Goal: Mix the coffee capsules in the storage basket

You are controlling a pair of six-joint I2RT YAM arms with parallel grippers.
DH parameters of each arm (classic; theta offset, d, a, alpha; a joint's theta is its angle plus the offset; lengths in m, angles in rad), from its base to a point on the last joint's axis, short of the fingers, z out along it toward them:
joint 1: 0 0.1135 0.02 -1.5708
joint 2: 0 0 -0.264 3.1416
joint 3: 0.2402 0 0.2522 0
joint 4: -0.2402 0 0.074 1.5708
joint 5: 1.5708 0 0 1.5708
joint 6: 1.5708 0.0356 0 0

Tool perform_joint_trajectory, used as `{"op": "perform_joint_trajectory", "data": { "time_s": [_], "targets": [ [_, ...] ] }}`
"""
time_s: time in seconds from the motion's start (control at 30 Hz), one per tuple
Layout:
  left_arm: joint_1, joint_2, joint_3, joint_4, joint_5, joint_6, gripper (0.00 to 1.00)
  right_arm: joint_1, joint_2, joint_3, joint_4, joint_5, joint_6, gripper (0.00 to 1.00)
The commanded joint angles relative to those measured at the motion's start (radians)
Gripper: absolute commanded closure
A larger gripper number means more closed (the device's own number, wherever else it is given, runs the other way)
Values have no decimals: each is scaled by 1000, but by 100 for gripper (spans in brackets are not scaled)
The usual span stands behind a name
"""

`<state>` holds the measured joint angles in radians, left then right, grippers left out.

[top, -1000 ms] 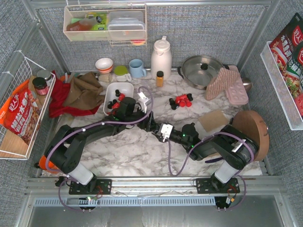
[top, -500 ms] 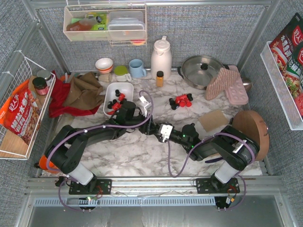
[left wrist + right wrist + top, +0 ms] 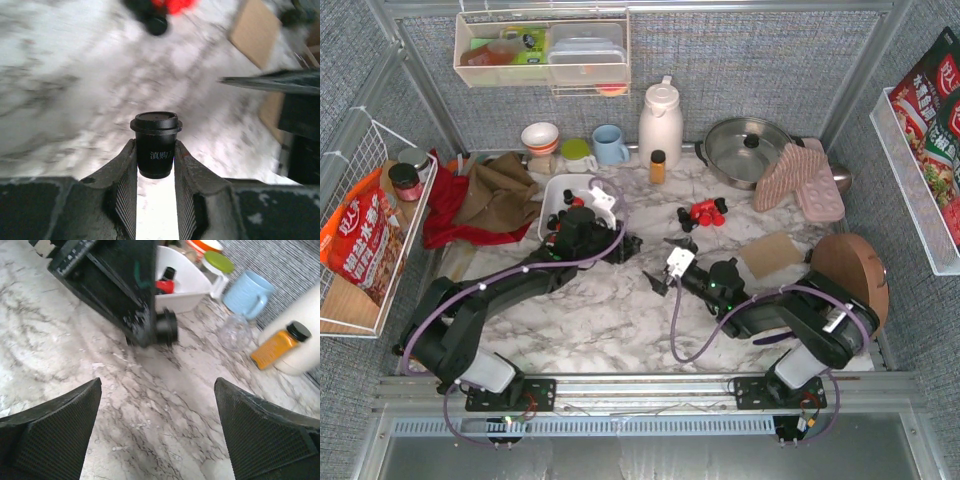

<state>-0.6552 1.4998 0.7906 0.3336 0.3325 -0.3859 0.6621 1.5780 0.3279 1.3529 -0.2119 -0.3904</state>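
Left end effector (image 3: 155,152): is being held clenched on one black coffee capsule (image 3: 155,137); the capsule's body is being pinched between the two ribbed fingers (image 3: 127,175), and its rim is being left clear above them.
Opening of the left end effector: is being kept narrow, no wider than the capsule's body.
Right end effector (image 3: 157,385): is being held released, with the fingers spread wide; nothing is being gripped or touched, and only bare marble counter (image 3: 150,440) is being shown between them.
Between the two end effectors: the held capsule (image 3: 167,326) is being presented just ahead of the right end effector, off the counter.
Storage basket (image 3: 552,192): is being seen just beside the left end effector (image 3: 628,243), on its far left side; red and black coffee capsules (image 3: 566,210) are being held in it.
Loose capsules (image 3: 703,212): a small red and black cluster is being left on the counter beyond the right end effector (image 3: 660,276), well apart from the basket.
Step in hand: by judgement, a black capsule is being carried by the left arm for adding to the basket.
Next move: the capsule is being called over the basket's rim, with release only once it is above the inside; the right arm is being left free for the loose cluster.
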Motion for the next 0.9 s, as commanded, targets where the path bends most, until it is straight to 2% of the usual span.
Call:
{"op": "perform_joint_trajectory", "data": {
  "time_s": [0.0,0.07,0.1,0.2,0.27,0.33,0.37,0.47,0.53,0.77,0.87],
  "targets": [
    [61,-30,25,-41,-254,-1,71,-14,-62,31,-86,228,159,1],
    [99,-36,41,-49,-339,1,67,-19,-128,83,-264,421,297,1],
    [118,-35,49,-49,-379,5,66,-25,-172,126,-427,545,358,1],
    [164,-15,77,-51,-476,15,60,-68,-240,290,-865,789,590,1],
    [184,15,100,-50,-541,18,54,-115,-219,370,-1023,841,681,1],
    [202,58,131,-47,-608,13,43,-150,-180,429,-1111,845,709,1],
    [211,83,150,-53,-634,9,34,-159,-151,455,-1144,840,720,1],
    [243,167,244,-93,-670,-4,18,-177,-87,512,-1197,784,749,1],
    [264,224,302,-125,-679,-22,2,-178,-54,523,-1183,762,754,2],
    [296,320,421,-235,-775,-131,1,-217,36,558,-1130,733,801,12],
    [315,314,399,-210,-684,-128,1,-241,81,589,-1131,679,854,17]
  ]
}}
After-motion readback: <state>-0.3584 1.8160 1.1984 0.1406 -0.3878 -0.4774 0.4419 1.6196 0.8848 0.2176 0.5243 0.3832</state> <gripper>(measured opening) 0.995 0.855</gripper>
